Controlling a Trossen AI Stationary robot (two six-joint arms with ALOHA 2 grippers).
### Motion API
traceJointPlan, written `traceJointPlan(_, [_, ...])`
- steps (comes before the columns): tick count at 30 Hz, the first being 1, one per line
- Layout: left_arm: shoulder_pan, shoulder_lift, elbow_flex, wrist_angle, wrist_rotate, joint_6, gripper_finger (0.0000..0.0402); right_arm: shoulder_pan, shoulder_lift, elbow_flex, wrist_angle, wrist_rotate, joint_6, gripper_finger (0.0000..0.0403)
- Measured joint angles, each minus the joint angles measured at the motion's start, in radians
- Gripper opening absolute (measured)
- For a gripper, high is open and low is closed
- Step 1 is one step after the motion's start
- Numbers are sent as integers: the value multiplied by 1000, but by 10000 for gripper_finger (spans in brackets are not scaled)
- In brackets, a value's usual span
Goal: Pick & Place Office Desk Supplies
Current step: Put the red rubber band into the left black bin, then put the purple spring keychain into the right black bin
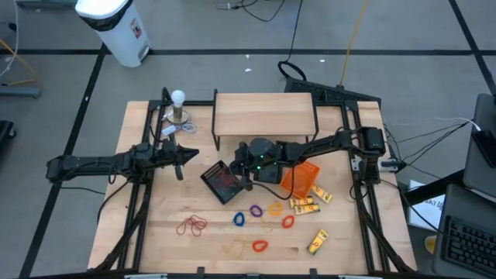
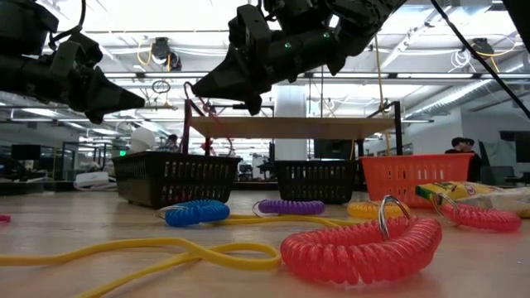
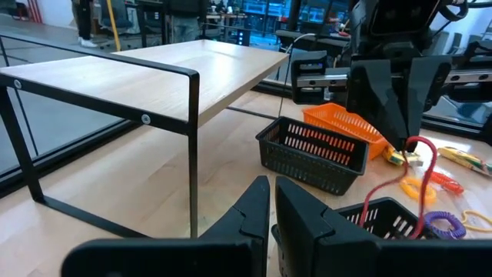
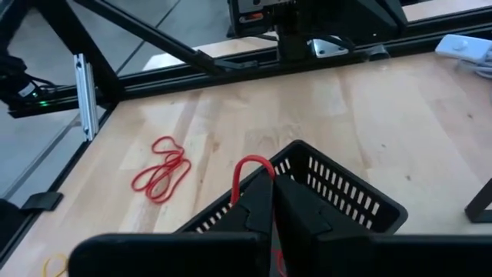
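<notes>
My right gripper [image 1: 245, 180] hovers over a black mesh tray [image 1: 222, 186] at mid-table, shut on a red rubber band [image 3: 430, 165]. Loose bands lie on the near half of the table: red [image 1: 191, 225], blue [image 1: 239, 219], purple [image 1: 256, 211], orange [image 1: 275, 208] and tan [image 1: 236, 248]. Yellow packets [image 1: 306, 204] lie flat beside an orange tray [image 1: 298, 178], with one more packet [image 1: 318, 242] nearer the front. My left gripper [image 1: 186, 155] waits shut at the table's left, touching nothing. My right gripper pinches the red rubber band between its two fingertips. A short arc of the loop [image 4: 244, 165] sticks out beside the fingers. The fingers come slanting slightly down from the table's right side. The rest of the band hangs slack, its lower end [image 3: 367, 211] reaching into the black mesh tray.
A wooden riser on black legs [image 1: 263, 115] stands at the back centre, a white ball on a small stand [image 1: 178, 98] at the back left. A second black mesh tray [image 3: 315, 154] sits under my right arm. Bare wood lies along the table's left side.
</notes>
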Motion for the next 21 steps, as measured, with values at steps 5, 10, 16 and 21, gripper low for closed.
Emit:
traceJointPlan(5, [0, 0, 0, 0, 0, 0, 24, 9, 0, 0, 0, 41, 10, 47])
traceJointPlan(10, [0, 0, 0, 0, 0, 0, 24, 11, 0, 0, 2, 50, 48, 105])
traceJointPlan(16, [0, 0, 0, 0, 0, 0, 24, 14, -8, -1, -4, 44, 31, 159])
traceJointPlan(21, [0, 0, 0, 0, 1, 1, 24, 22, -169, -1, -122, 1, -50, 154])
